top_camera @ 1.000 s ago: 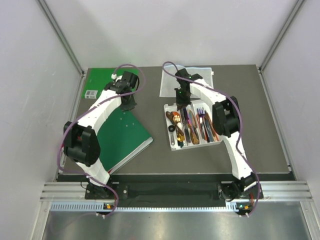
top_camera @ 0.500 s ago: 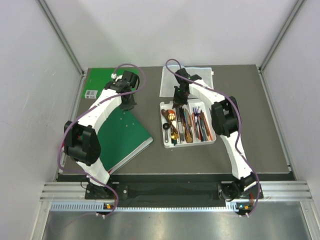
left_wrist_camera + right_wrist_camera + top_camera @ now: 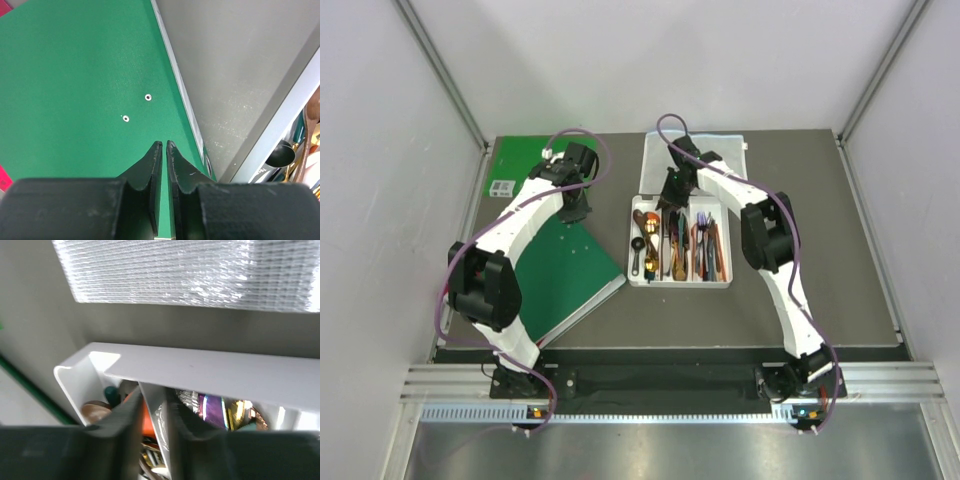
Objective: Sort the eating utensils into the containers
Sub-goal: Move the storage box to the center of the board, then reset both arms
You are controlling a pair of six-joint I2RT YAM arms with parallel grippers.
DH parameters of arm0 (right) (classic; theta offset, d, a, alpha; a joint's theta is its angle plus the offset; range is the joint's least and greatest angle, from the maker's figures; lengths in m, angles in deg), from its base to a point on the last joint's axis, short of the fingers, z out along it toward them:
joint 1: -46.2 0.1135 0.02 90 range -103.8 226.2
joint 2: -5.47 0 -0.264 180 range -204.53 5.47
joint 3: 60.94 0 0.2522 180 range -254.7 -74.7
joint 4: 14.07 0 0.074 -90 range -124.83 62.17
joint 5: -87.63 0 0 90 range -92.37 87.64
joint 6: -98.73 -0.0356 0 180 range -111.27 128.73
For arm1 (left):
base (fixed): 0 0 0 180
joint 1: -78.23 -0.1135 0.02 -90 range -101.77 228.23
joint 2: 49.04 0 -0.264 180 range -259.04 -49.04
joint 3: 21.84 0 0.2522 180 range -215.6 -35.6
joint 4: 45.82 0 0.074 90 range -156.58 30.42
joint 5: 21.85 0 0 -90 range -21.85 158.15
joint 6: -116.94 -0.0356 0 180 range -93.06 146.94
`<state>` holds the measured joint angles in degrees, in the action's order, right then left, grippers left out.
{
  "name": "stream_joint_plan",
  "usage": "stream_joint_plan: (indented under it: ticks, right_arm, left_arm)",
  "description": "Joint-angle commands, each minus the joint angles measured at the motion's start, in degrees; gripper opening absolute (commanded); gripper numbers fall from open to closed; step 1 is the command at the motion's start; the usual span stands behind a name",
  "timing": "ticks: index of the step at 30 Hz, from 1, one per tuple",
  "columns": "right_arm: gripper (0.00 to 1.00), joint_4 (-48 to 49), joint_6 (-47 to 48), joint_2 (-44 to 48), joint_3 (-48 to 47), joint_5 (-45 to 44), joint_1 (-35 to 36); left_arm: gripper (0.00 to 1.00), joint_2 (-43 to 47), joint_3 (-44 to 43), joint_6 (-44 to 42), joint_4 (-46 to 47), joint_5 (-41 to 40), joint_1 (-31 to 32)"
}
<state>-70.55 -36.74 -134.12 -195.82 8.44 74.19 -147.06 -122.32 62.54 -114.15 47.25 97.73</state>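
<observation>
Robot lab test cell. Plain white walls [image 3: 650, 60] box in three sides, with aluminium struts [image 3: 440, 70] running up the corners. The dark grey surface [image 3: 820, 290] carries a white left arm [image 3: 520, 225] and a white right arm [image 3: 775, 240], bolted to a slotted metal rail [image 3: 660, 380] at the near edge. Purple cables [image 3: 582, 135] loop off the arms. A bare steel sheet [image 3: 660, 450] lies in front. The props are staged: a tray [image 3: 680, 284] of cutlery [image 3: 672, 250] and a green book [image 3: 555, 270].

No legible text anywhere; only an illegibly small white label [image 3: 501, 187] on the green book [image 3: 512, 158].
</observation>
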Motion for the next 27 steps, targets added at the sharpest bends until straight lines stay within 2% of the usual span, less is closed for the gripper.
stream_joint_plan:
  ticks: [1,4,11,15,16,18,21,24,25,27]
  right_arm:
    - [0.29,10.73,-5.77,-2.36,2.38,9.58,1.37]
    - [0.32,9.51,-1.65,0.98,4.66,10.02,0.75]
    - [0.36,2.21,11.26,17.67,14.67,7.12,-0.57]
    - [0.37,-2.01,16.81,26.62,18.89,13.17,-1.62]
    - [0.37,-1.84,17.78,28.39,20.56,17.19,-2.75]
    - [0.36,-2.62,20.15,34.26,25.04,18.11,-3.55]
    - [0.36,-2.81,24.63,42.17,29.44,13.73,-5.22]
    - [0.36,1.04,31.30,47.38,35.85,6.62,-8.82]
    - [0.36,0.71,32.98,47.04,36.04,3.03,-11.18]
    - [0.36,3.50,34.66,46.95,37.70,2.11,-13.74]
  left_arm:
    - [0.13,0.72,-1.00,-0.35,-0.19,-0.63,0.00]
    - [0.13,0.20,-0.65,-0.44,0.51,-0.01,0.09]
    - [0.14,-1.56,-1.26,-0.70,2.53,1.66,0.09]
    - [0.14,-3.40,-2.22,-1.23,4.20,3.41,0.01]
    - [0.14,-3.93,-2.75,-1.05,3.77,3.59,0.09]
    - [0.14,-5.25,-4.07,-0.88,3.77,4.03,0.09]
    - [0.15,-6.22,-5.30,-2.19,6.30,7.10,0.09]
    - [0.17,-8.15,-7.84,-7.28,10.35,12.28,0.09]
    - [0.17,-10.42,-11.33,-8.60,10.53,13.08,0.09]
    - [0.18,-13.24,-16.09,-9.66,8.43,15.71,0.00]
